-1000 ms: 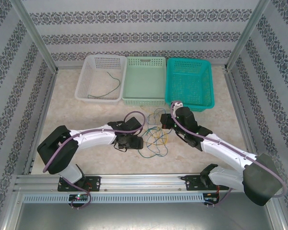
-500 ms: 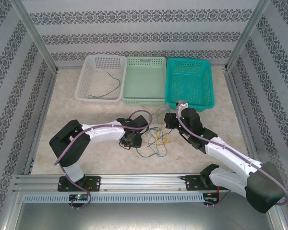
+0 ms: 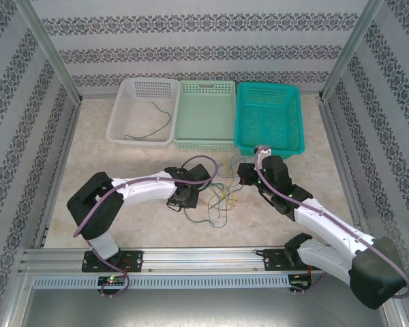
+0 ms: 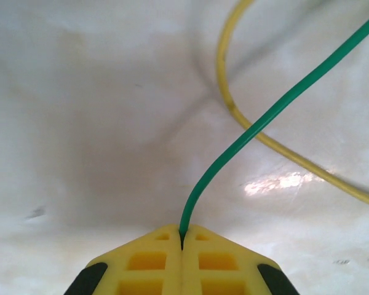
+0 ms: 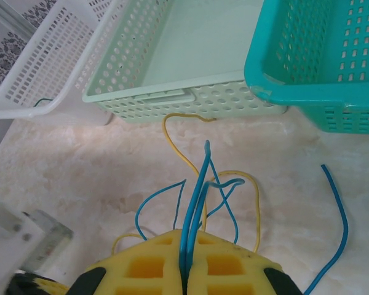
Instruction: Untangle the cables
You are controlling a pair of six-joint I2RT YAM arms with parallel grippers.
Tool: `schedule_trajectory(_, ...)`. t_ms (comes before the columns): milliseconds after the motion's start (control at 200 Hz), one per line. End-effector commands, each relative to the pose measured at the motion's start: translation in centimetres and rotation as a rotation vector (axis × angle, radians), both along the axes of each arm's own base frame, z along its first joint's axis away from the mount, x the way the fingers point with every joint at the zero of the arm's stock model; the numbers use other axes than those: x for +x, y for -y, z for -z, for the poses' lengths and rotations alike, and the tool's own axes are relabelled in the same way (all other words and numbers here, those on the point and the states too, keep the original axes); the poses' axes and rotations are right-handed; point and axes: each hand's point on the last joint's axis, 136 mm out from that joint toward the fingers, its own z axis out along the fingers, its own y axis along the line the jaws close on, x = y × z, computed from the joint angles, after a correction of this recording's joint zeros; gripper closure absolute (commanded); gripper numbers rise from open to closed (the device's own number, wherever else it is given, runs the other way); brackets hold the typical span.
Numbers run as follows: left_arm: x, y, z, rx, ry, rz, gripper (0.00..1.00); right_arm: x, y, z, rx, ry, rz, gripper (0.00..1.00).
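Yellow-padded, the left gripper (image 4: pixel 182 238) is clamping a green cable (image 4: pixel 258 123) low over the table (image 4: pixel 80 123) while the right gripper (image 5: pixel 187 239) is pinching blue cables (image 5: pixel 200 184), the tangle (image 3: pixel 218 197) lying between them, short of the baskets (image 5: pixel 166 97); drawing apart slowly should avoid tightening knots

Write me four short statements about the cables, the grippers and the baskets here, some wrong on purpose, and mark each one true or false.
1. The left gripper is open and holds nothing. False: its fingers pinch the green cable.
2. The right gripper is shut on the blue cable. True.
3. The teal basket stands between the other two. False: the pale green basket is in the middle, and the teal one is at the right end in the top view.
4. A thin dark cable lies in the white basket. True.
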Motion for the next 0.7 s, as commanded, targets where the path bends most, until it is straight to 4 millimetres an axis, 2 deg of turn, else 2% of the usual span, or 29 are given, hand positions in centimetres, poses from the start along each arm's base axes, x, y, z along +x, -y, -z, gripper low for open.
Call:
schedule_trajectory(0, 1.1, -3.5, -5.4, 0.141, 0.138, 0.064, 1.0, 0.1, 1.0, 0.9, -0.041, -0.014, 0.032, 1.0)
schedule_trajectory(135, 2.1, -6.6, -10.2, 0.185, 0.261, 0.05, 1.0, 0.3, 1.6, 1.4, -0.076, -0.035, 0.06, 1.0)
schedule_trajectory(245, 2.8, -8.4, -13.8, 0.187, 0.362, 0.029, 1.0, 0.3, 1.4, 1.9, -0.085, -0.06, 0.053, 1.0)
schedule_trajectory(360, 3.2, -9.6, -16.5, 0.2, 0.436, 0.023, 1.0, 0.2, 1.1, 2.5, -0.091, -0.085, 0.043, 1.0)
schedule_trajectory(475, 3.8, -10.7, -18.2, 0.213, 0.495, -0.002, 1.0, 0.3, 0.7, 2.6, -0.087, -0.095, 0.032, 1.0)
schedule_trajectory(565, 4.3, -10.6, -19.3, 0.186, 0.539, -0.004, 1.0, 0.4, 0.0, 2.1, -0.09, -0.083, 0.005, 0.79)
schedule_trajectory(649, 4.8, -10.1, -19.9, 0.172, 0.555, 0.013, 1.0, 0.3, -0.8, 0.8, -0.107, -0.033, -0.033, 0.51)
schedule_trajectory(694, 5.0, -9.6, -19.9, 0.157, 0.555, 0.033, 1.0, 0.2, -1.2, -0.2, -0.128, 0.018, -0.053, 0.43)
